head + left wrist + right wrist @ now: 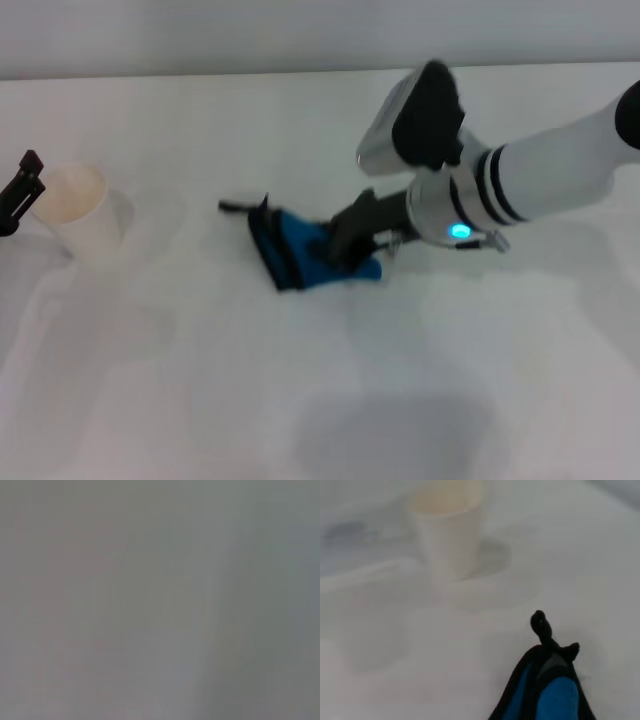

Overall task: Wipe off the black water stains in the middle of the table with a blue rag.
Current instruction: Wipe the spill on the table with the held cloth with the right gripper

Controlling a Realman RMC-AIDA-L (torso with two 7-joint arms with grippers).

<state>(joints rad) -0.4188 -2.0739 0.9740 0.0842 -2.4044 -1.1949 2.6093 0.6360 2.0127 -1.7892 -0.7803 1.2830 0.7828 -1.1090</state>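
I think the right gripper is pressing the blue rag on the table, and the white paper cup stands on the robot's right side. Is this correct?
Not entirely. The head view shows the white paper cup on the robot's left side, near the left gripper at the edge. The rest holds: the right gripper is down on the blue rag on the table.

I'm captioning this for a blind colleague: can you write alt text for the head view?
The right gripper presses the blue rag onto the middle of the white table, its arm reaching in from the right. A white paper cup stands upright at the left, with the left gripper beside it at the edge.
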